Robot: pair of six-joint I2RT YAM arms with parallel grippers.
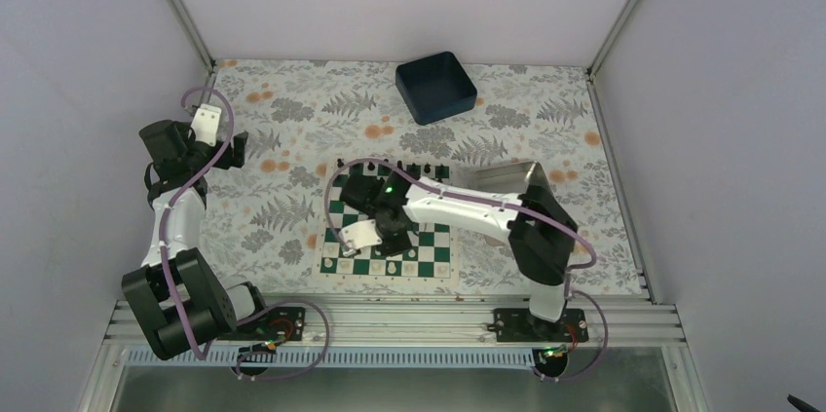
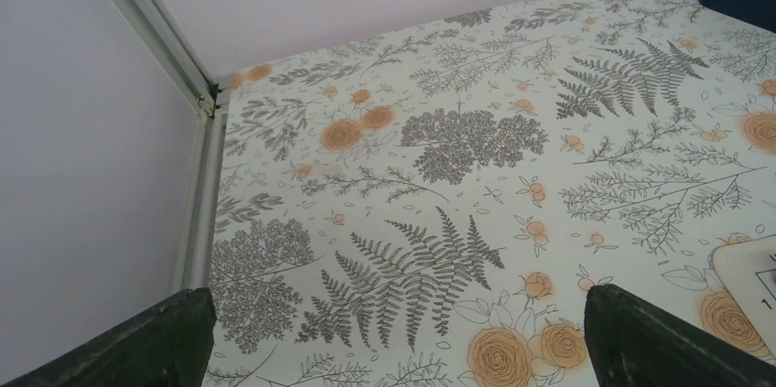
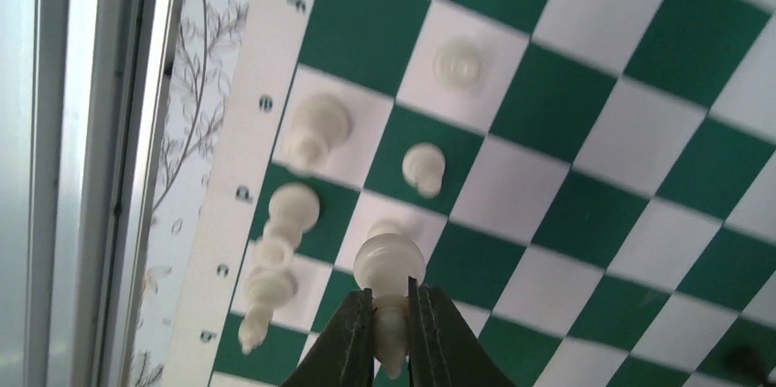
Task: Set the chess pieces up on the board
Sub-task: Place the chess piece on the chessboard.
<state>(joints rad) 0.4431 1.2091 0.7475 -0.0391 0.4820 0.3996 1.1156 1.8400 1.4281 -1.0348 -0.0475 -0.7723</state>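
The green and white board (image 1: 435,258) lies at the table's middle front. My right gripper (image 1: 382,237) hovers over its front part. In the right wrist view this gripper (image 3: 391,294) is shut on a cream chess piece (image 3: 390,263), pinched by its stem with the round base pointing at the board (image 3: 586,213). Several other cream pieces stand in the two columns nearest the lettered border, such as one piece (image 3: 316,126) and a pawn (image 3: 424,167). My left gripper (image 1: 239,149) is far to the left over the floral cloth. In its wrist view the left gripper (image 2: 398,341) stands open with nothing between the fingers.
A dark blue bin (image 1: 435,87) sits at the back centre. A silver tray (image 1: 502,183) lies right of the board, partly under the right arm. Black pieces (image 1: 409,170) line the board's far edge. The metal rail (image 1: 390,319) runs along the front.
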